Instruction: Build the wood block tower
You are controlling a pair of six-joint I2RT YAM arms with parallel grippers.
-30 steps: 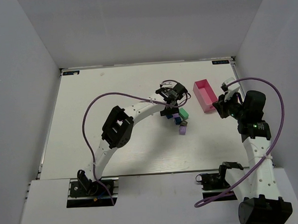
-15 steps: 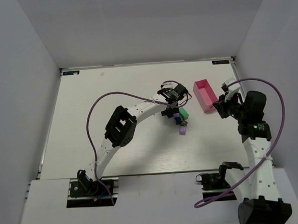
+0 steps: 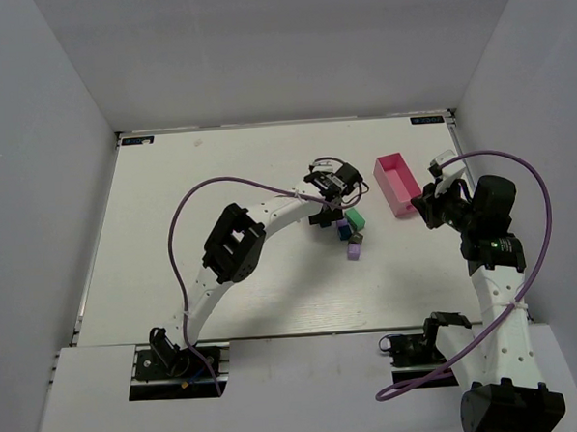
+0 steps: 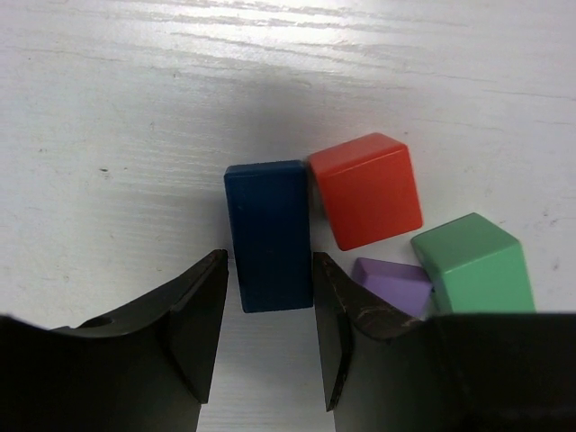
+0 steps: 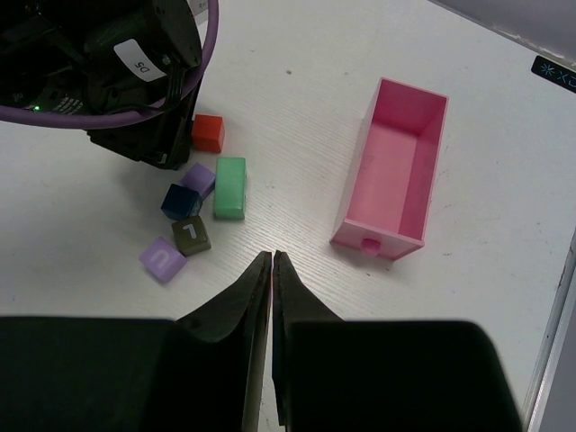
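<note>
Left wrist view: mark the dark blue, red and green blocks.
dark blue block point(image 4: 268, 236), left wrist view, top face
red block point(image 4: 366, 189), left wrist view, top face
green block point(image 4: 470, 261), left wrist view, its middle

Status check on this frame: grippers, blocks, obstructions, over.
Left gripper shut on blue block, flat on table. Right gripper shut, empty, near pink tray. Red block close beside blue block; no tower yet.

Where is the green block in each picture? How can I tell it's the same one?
Top external: the green rectangular wooden block lies mid-table, just right of the left gripper.
Left wrist: lower right corner, right of the red wooden cube.
Right wrist: left of centre, below the red wooden cube.
Shared landmark: the left gripper, closed on a dark blue wooden block.
</note>
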